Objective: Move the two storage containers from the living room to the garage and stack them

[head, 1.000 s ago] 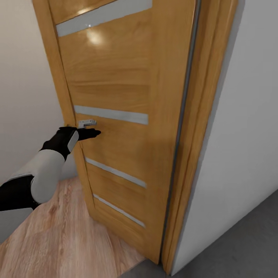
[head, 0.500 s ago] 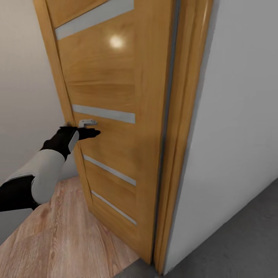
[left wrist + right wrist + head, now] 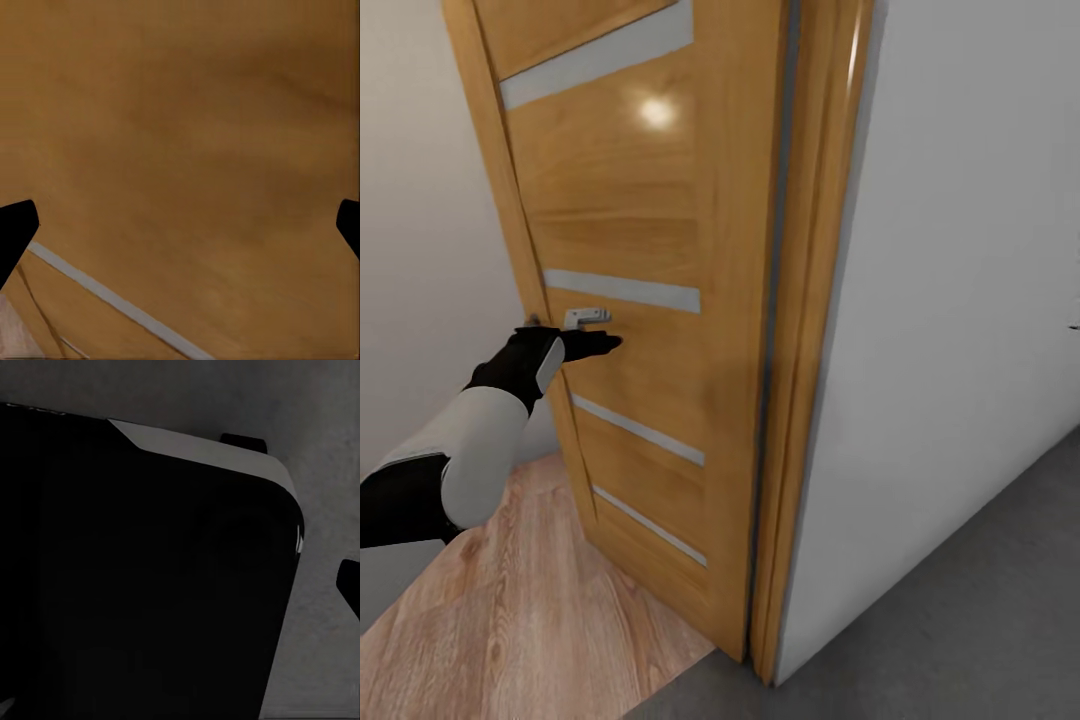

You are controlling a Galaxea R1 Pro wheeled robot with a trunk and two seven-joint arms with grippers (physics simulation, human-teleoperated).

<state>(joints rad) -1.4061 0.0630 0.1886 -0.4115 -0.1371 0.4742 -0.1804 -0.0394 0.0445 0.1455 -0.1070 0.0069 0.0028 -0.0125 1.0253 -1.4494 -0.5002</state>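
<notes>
A tall wooden door (image 3: pixel 650 300) with pale horizontal strips stands partly open and takes up the middle of the head view. The left gripper (image 3: pixel 595 345) reaches out on its white and black arm to the door's face, just below the small silver handle (image 3: pixel 587 317) near the door's free edge. In the left wrist view the two black fingertips (image 3: pixel 16 229) sit at opposite edges of the picture, spread wide apart, with nothing but the door's wood grain and one pale strip between them; the pincer grips nothing. Whether the tips actually touch the wood I cannot tell.

On the hinge side of the door stands the wooden frame (image 3: pixel 810 330), and beyond it a plain pale grey wall (image 3: pixel 960 300). At the foot of the door on the handle side lies light wood plank flooring (image 3: pixel 510 610); at the foot of the frame and wall on the other side lies the floor (image 3: pixel 960 620), dark grey and mottled.

The right wrist view looks down on a dark, rounded-cornered black body (image 3: pixel 142 585) over grey ground, with one black fingertip (image 3: pixel 349 581) at the edge; how far open the right gripper is I cannot tell
</notes>
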